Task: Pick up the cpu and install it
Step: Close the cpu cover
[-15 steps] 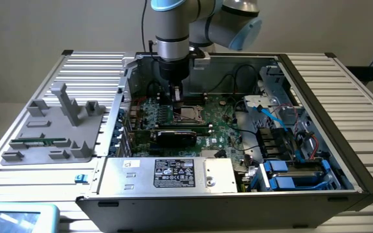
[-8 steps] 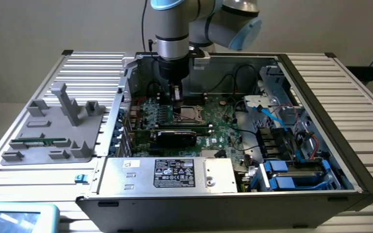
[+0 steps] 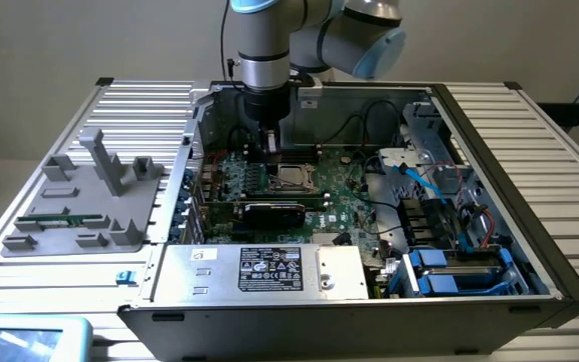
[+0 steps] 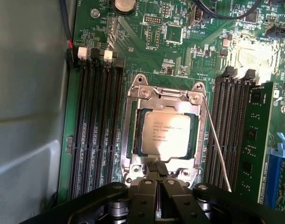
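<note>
Installing: the cpu [image 4: 166,135] sits in the mid-motherboard socket [image 4: 133,140]. The gripper [image 4: 157,169], pinched closed and empty, hangs at its edge. Clamping seems left, needing gentle pressure.

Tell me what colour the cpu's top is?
The cpu has a shiny silver top, seen best in the wrist view.

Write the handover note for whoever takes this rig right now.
End effector: shut, nothing held, tips at the edge of the socket frame.
The cpu: lies flat inside that frame on the motherboard, silver top up.
Done: cpu is in the socket.
Left: the wire lever stands out beside the frame, seemingly not latched.
</note>
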